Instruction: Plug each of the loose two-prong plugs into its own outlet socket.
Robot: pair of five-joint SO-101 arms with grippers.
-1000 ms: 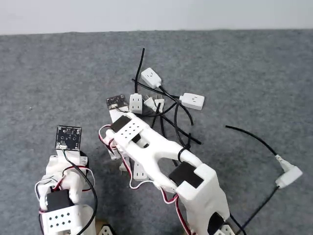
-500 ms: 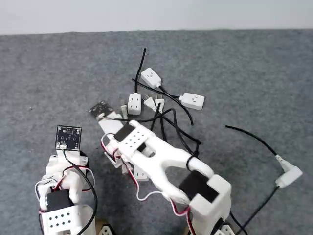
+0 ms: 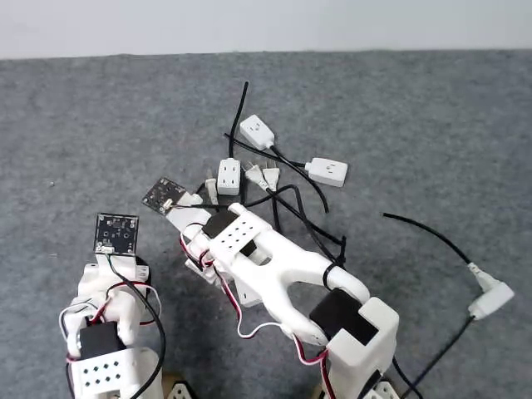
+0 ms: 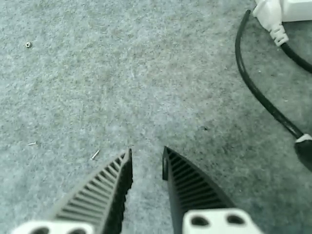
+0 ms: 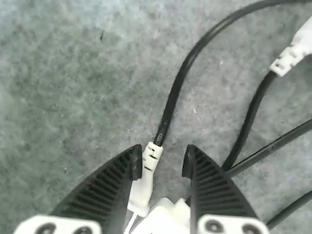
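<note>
In the right wrist view my right gripper [image 5: 163, 161] stands open over the grey carpet. A white two-prong plug [image 5: 145, 183] on a black cord [image 5: 187, 78] lies between its fingers, close against one of them. White outlet sockets [image 3: 257, 131] [image 3: 327, 170] [image 3: 229, 175] lie in a tangle of cords beyond the right arm [image 3: 274, 266], with loose plugs [image 3: 262, 176] beside them. My left gripper [image 4: 146, 161] hovers low over bare carpet, slightly open, holding nothing. A white socket end [image 4: 273, 14] and its cord lie off to one side of it.
Another white plug [image 3: 490, 299] on a long black cord lies far right on the carpet. A socket [image 3: 241, 293] peeks out under the right arm. The left arm [image 3: 108, 332] sits at the lower left. Open carpet stretches along the far left and far right.
The right arm's wrist has turned, the camera board moving left and down. The cords near it shifted slightly. The left arm has kept still.
</note>
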